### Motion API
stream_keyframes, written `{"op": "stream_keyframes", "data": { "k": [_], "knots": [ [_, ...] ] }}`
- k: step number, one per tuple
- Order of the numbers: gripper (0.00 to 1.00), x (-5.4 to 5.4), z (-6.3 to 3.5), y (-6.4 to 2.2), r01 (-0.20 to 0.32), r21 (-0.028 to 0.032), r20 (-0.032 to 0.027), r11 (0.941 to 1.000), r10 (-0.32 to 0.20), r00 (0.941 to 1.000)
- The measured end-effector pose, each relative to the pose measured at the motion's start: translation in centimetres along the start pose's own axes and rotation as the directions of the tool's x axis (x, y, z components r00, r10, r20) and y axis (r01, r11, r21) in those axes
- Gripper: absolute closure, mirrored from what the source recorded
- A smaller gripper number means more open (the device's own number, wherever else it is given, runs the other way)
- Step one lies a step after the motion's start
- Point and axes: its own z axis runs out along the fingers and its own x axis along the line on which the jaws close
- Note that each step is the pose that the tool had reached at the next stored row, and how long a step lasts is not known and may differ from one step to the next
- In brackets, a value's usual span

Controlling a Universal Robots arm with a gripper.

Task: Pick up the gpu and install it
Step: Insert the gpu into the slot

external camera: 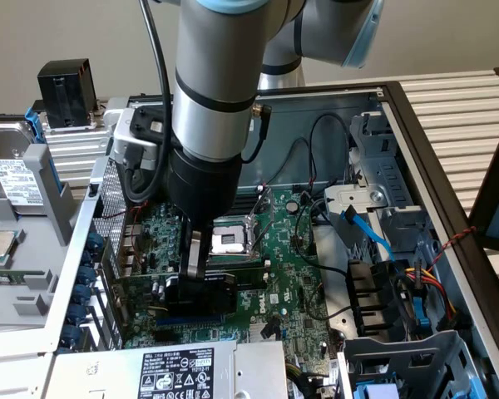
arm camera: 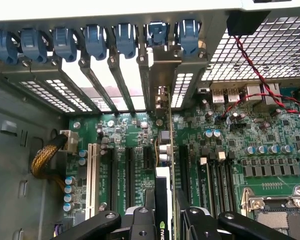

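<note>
Pincer (external camera: 195, 271) on gpu (external camera: 205, 298), at mobo (external camera: 293, 278)

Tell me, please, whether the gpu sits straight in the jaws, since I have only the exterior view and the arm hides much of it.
Observer: In the wrist view the gpu stands on edge, upright, with one of the jaws on each side of it.
Operator: Thank you. Where does its far end point?
Observer: Its thin edge runs straight toward the rear panel, ending below the row of blue clips.
Operator: Are the bays next to it covered?
Observer: Several rear openings beside it are uncovered, with light coming through.
</note>
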Motion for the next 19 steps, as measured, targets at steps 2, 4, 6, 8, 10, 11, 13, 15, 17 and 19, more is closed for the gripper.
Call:
{"op": "stream_keyframes", "data": {
  "k": [2, 4, 6, 8, 10, 11, 13, 15, 17, 19],
  "knots": [
    [0.74, 0.00, 0.01, 0.01, 0.000, 0.0015, -0.0003, 1.0000, 0.000, 1.0000],
    [0.74, 0.00, 0.02, 0.03, 0.000, 0.0031, -0.0005, 1.0000, 0.000, 1.0000],
    [0.74, 0.00, 0.04, 0.05, 0.000, 0.0045, -0.0006, 1.0000, 0.000, 1.0000],
    [0.74, 0.01, 0.08, 0.11, 0.000, 0.0058, -0.0005, 1.0000, 0.000, 1.0000],
    [0.74, 0.01, 0.10, 0.14, 0.000, 0.0067, -0.0008, 1.0000, 0.000, 1.0000],
    [0.74, 0.01, 0.11, 0.15, 0.000, 0.0071, -0.0007, 1.0000, 0.000, 1.0000],
    [0.74, 0.01, 0.12, 0.16, 0.000, 0.0079, -0.0008, 1.0000, 0.000, 1.0000],
    [0.74, 0.01, 0.12, 0.16, 0.000, 0.0087, -0.0009, 1.0000, 0.000, 1.0000],
    [0.74, 0.01, 0.13, 0.17, -0.001, 0.0092, -0.0010, 1.0000, 0.001, 1.0000],
    [0.74, 0.01, 0.13, 0.16, -0.001, 0.0096, -0.0011, 1.0000, 0.001, 1.0000]
  ]
}}
